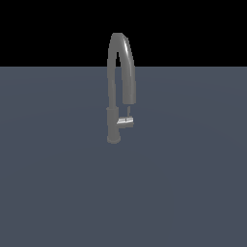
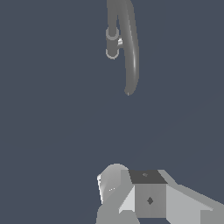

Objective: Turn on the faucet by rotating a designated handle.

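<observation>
The dark grey faucet (image 1: 114, 96) stands upright on the flat grey surface, its arched spout curving towards the exterior view's right. The shiny silver handle (image 1: 125, 122) juts from its lower body to the exterior view's right, with a thin lever pin (image 1: 129, 112) pointing up. The arm does not show in the exterior view. In the wrist view the faucet (image 2: 130, 52) is seen from above, with the handle (image 2: 119, 42) a short silver stub between base and spout. Part of my gripper (image 2: 131, 197) shows at the frame edge, well apart from the faucet. I cannot tell how its jaws stand.
A flat blue-grey surface (image 1: 58, 183) spreads around the faucet in both views, with a black background beyond its far edge. Nothing else shows.
</observation>
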### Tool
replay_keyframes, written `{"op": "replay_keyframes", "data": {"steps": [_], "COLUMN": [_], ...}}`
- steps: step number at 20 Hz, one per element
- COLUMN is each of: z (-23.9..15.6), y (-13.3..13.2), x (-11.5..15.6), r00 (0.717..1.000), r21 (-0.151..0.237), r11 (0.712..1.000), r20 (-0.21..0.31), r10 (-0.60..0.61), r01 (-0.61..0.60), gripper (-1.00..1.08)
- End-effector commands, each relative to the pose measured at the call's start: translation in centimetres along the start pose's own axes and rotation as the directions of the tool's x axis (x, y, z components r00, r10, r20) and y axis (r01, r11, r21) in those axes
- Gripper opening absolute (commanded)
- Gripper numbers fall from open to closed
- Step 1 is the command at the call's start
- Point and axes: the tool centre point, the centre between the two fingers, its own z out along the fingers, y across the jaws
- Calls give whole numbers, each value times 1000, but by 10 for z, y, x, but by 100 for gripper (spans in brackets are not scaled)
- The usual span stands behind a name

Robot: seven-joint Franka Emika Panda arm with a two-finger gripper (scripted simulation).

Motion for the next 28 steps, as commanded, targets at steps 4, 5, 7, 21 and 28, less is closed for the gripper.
{"op": "replay_keyframes", "data": {"steps": [4, 5, 7, 21, 28], "z": [0, 0, 0, 7, 16], "y": [0, 0, -1, -5, -5], "x": [1, 2, 5, 54, 93], "r00": [1000, 1000, 1000, 986, 957], "r21": [2, 4, 9, 101, 164], "r11": [1000, 1000, 1000, 988, 966], "r20": [3, 5, 12, 137, 241], "r10": [2, 4, 9, 99, 160], "r01": [-2, -4, -9, -113, -202], "gripper": [-100, -100, -100, -100, -100]}}
